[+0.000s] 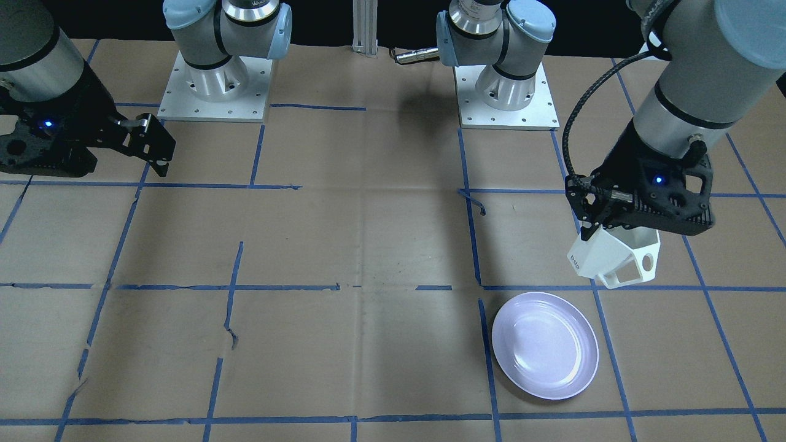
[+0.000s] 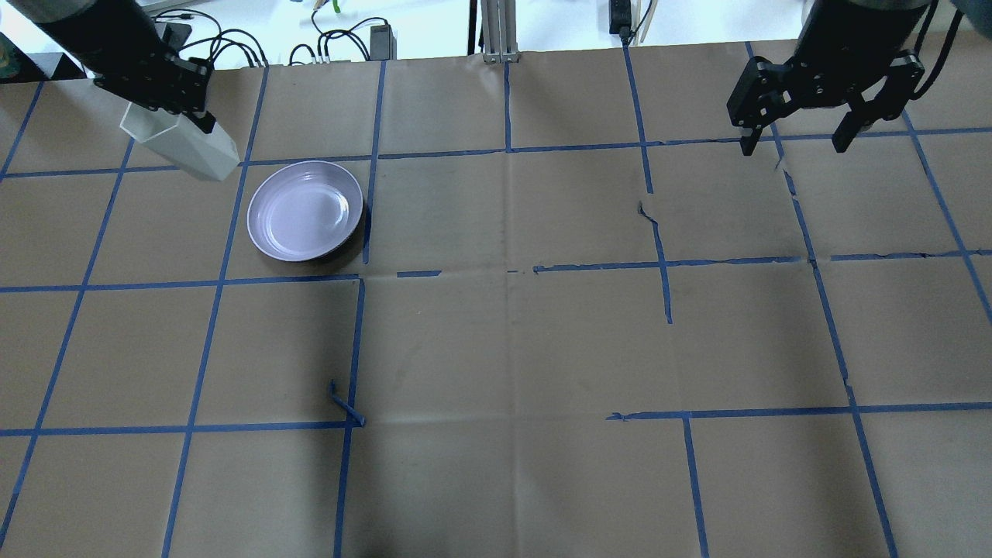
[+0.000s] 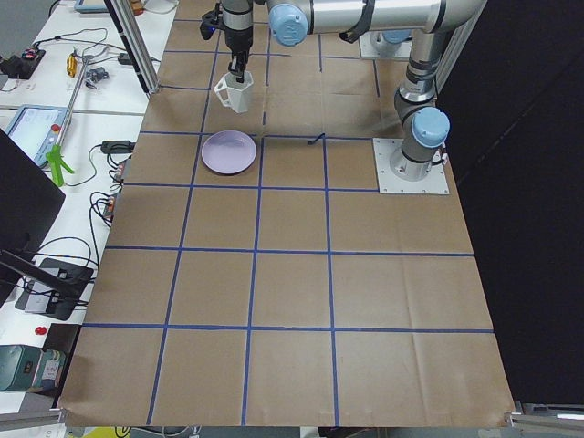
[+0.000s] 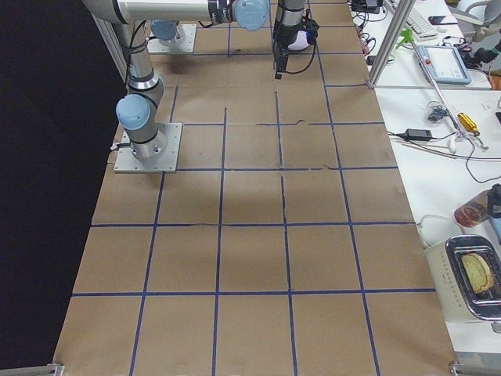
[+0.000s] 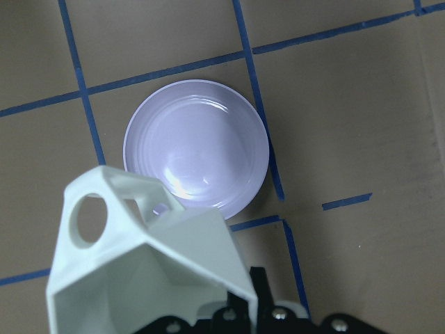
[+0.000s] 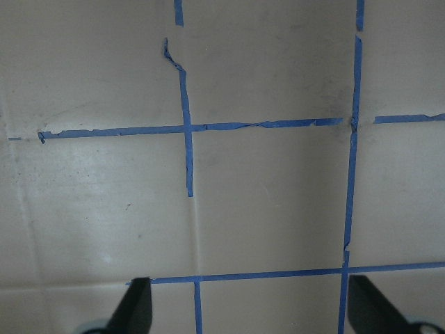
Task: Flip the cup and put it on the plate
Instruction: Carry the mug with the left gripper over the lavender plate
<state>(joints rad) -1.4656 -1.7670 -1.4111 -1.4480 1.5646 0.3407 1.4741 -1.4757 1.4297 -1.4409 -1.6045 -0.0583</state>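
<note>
The white faceted cup (image 1: 614, 258) hangs tilted in the air, mouth toward the wrist camera, handle (image 5: 90, 216) to one side. My left gripper (image 1: 605, 230) is shut on the cup's rim wall; it also shows in the overhead view (image 2: 182, 116), with the cup (image 2: 186, 147) below it. The lavender plate (image 1: 544, 345) lies empty on the table, close beside the cup, and shows in the overhead view (image 2: 305, 209) and the left wrist view (image 5: 197, 145). My right gripper (image 2: 798, 139) is open and empty, far across the table, above bare paper (image 6: 254, 313).
Brown paper with a blue tape grid (image 2: 508, 267) covers the table. The two arm bases (image 1: 215, 86) (image 1: 506, 92) stand at the robot's side. Cables and power bricks (image 2: 341, 43) lie past the far edge. A side bench holds tools and a tablet (image 4: 442, 63).
</note>
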